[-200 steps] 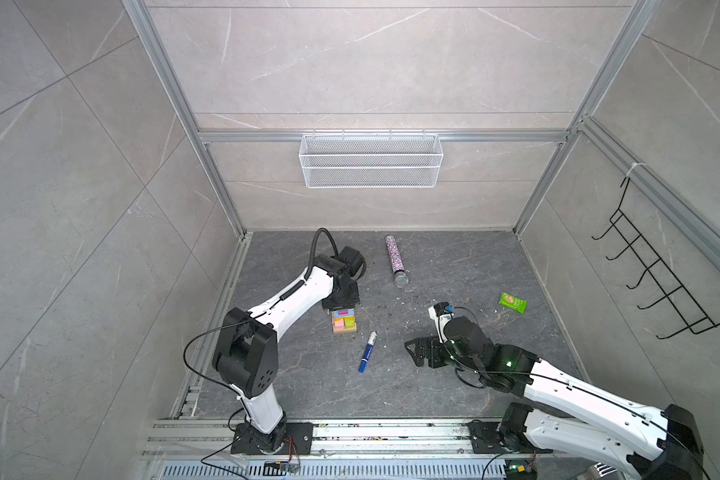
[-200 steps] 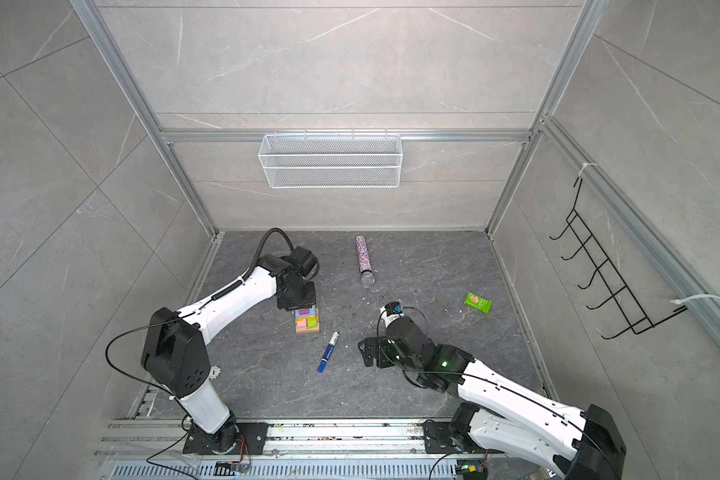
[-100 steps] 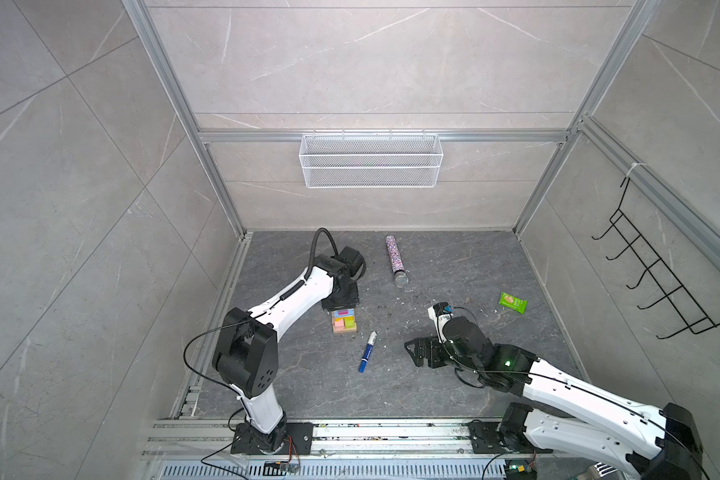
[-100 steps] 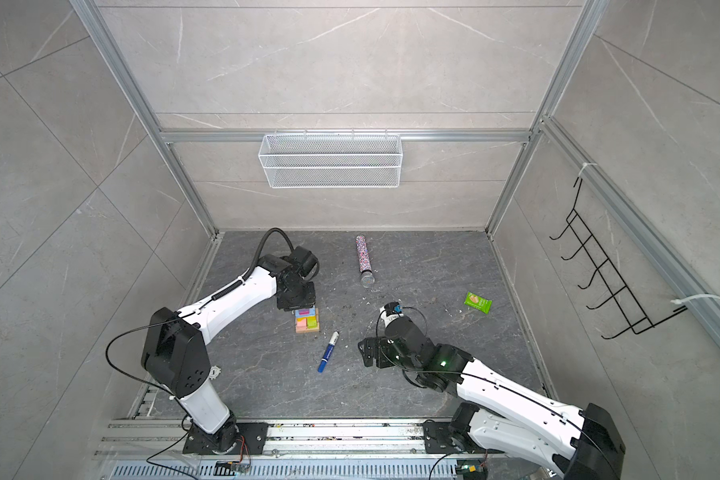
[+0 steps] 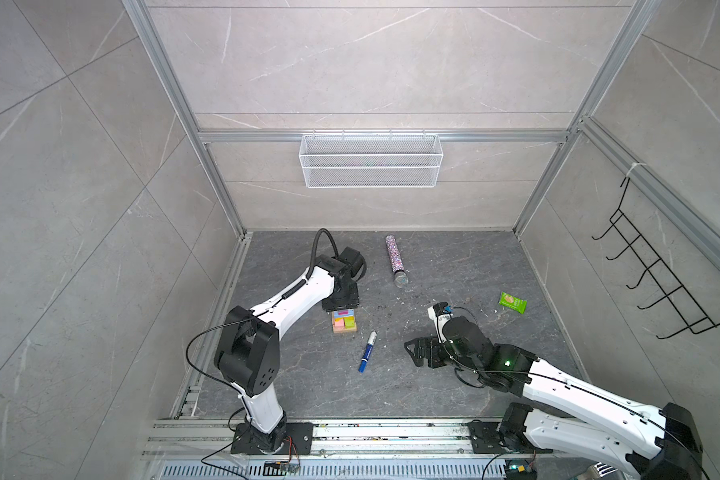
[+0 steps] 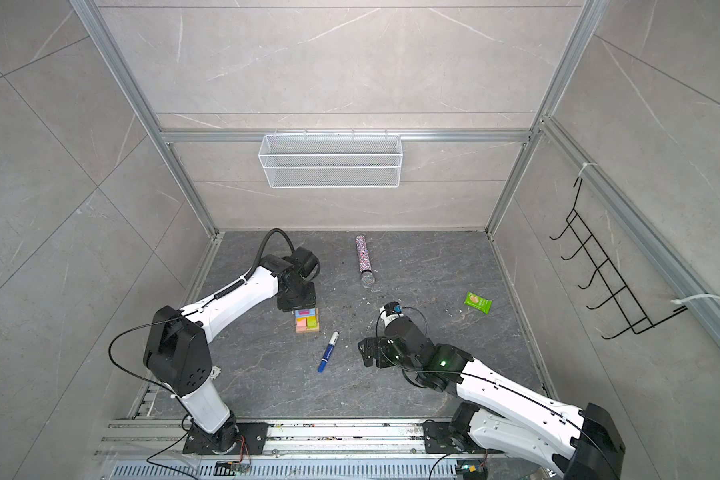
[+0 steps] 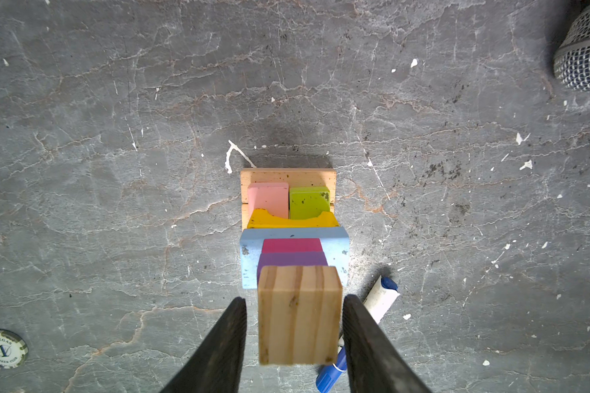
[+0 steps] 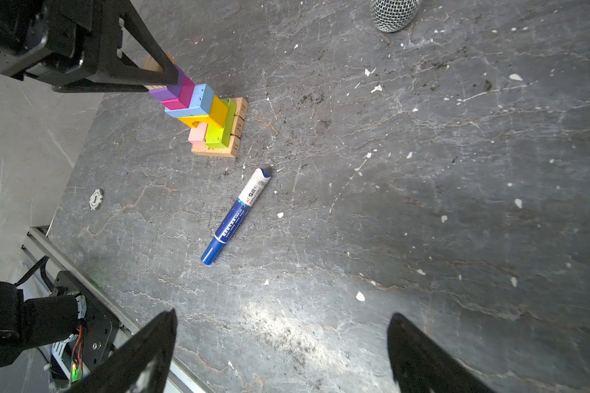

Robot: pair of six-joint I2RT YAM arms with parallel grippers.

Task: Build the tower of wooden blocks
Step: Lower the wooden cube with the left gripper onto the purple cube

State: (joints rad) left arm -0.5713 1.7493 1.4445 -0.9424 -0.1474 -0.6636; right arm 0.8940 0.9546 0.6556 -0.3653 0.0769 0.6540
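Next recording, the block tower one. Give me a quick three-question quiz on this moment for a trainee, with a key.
1. True or false: the right gripper holds the marker pen.
2. What colour is the top block of the tower? A. yellow B. plain tan C. light blue
3. How many tan bars form the base, counted in the right wrist view?
Key: 1. False: its jaws stand open and empty. 2. B. 3. Three.
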